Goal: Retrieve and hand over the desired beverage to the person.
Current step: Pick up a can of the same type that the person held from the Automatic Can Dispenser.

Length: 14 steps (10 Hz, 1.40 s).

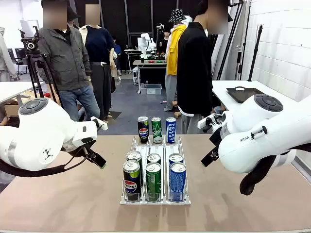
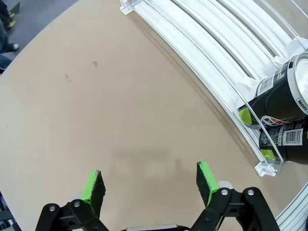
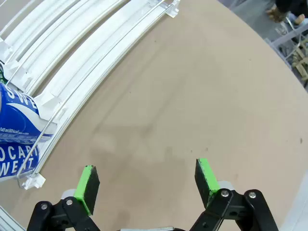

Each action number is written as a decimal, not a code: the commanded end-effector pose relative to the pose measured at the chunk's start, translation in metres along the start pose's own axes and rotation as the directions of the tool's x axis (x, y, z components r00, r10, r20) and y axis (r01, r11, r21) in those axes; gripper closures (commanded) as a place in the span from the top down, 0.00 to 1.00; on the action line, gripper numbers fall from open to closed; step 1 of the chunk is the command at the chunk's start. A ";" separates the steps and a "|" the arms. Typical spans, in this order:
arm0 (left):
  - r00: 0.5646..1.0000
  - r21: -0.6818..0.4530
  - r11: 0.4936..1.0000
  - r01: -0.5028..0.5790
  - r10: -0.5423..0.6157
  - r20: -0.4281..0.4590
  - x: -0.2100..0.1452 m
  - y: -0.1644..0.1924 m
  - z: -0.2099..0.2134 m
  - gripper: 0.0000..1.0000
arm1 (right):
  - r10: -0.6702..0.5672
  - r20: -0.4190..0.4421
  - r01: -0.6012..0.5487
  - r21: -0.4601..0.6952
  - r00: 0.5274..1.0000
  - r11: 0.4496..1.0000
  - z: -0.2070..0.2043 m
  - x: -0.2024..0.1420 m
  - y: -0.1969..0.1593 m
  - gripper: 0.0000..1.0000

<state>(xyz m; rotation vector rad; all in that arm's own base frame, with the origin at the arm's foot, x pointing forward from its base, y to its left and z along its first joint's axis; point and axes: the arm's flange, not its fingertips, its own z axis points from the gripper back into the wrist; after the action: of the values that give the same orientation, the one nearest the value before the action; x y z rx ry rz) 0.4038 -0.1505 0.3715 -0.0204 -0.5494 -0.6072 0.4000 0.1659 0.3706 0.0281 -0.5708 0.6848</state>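
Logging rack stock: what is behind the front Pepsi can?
Another can sits right behind the front can in the same lane; its lid shows, its label is covered. A further Pepsi can stands at the rack's far end.

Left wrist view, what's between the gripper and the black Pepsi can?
In the left wrist view, bare tabletop, then the white rack's side rail; the black Pepsi can stands just inside it. The left gripper hangs open, empty.
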 end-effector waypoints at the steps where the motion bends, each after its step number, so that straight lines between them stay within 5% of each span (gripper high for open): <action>1: 1.000 0.000 1.000 0.000 0.000 0.000 0.000 0.000 0.000 1.00 | 0.000 0.000 0.000 0.000 1.000 1.000 0.000 0.000 0.000 1.00; 14: 1.000 0.000 1.000 0.001 -0.001 0.000 0.000 -0.001 0.000 1.00 | 0.000 0.000 0.000 0.000 1.000 1.000 0.000 0.000 0.000 1.00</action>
<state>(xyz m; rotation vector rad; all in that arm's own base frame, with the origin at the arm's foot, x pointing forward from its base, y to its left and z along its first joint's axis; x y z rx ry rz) 0.4036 -0.1511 0.3715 -0.0203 -0.5495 -0.6088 0.4000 0.1659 0.3706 0.0281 -0.5708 0.6848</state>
